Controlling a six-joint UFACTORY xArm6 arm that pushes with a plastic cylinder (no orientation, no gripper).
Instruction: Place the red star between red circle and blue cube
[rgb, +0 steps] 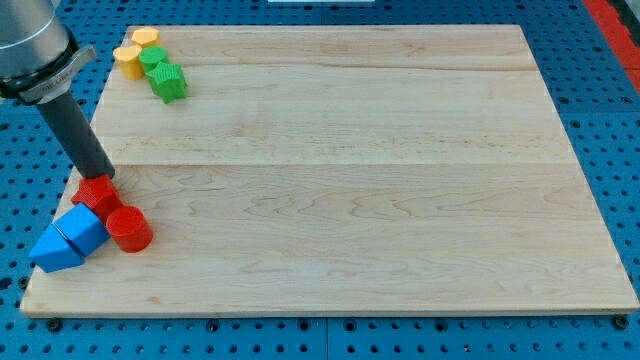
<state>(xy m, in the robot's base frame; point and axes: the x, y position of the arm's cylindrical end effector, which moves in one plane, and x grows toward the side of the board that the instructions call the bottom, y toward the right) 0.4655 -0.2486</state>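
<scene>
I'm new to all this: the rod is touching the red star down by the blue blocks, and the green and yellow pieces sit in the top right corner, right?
Nearly. My tip is at the red star, beside the blue blocks, but the camera view shows the green pieces and yellow pieces in the view's top left corner, not the right.

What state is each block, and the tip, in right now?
my tip: down on the board, touching the red star's top edge
red star: flat, wedged against red circle and blue cube
red circle: upright, beside the star
blue cube: touching blue triangle
yellow blocks: clustered at the view's top left
green blocks: adjoining them
</scene>
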